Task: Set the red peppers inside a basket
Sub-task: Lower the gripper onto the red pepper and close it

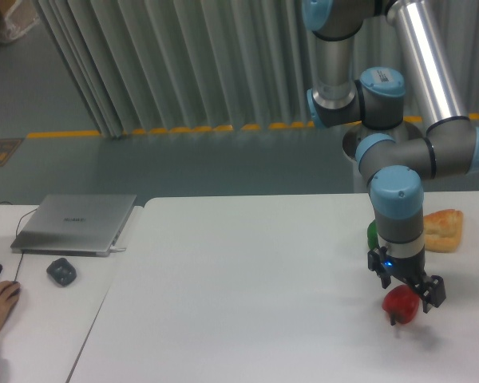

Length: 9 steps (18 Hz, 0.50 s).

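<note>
A small red bell pepper rests on the white table, just in front of a half-hidden green pepper. The gripper hangs directly above the red pepper, fingers spread to either side of its top, not yet pinching.

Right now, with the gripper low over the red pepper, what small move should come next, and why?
Probably a short further descent, then close. The gripper sits just above the red pepper, its jaws open and spread over the pepper's top, so it looks lined up but not yet gripping. The pepper rests on the table. No basket shows in this view.
</note>
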Each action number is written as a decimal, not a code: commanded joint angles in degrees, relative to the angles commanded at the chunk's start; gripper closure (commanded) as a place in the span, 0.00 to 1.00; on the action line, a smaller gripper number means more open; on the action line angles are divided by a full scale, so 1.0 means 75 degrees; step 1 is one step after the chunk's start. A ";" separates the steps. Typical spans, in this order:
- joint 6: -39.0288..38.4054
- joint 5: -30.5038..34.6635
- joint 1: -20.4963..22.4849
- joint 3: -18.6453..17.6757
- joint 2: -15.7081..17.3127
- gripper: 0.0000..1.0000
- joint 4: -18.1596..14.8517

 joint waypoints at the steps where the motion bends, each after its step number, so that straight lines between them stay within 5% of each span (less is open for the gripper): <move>1: 0.0000 0.0012 0.0000 0.0011 -0.0023 0.28 0.0000; 2: 0.0000 0.0000 0.0000 0.0012 0.0000 0.50 0.0000; 5: -0.0035 0.0035 0.0000 0.0012 0.0000 0.52 0.0000; 9: -0.0024 0.0059 -0.0012 0.0012 0.0011 0.67 -0.0035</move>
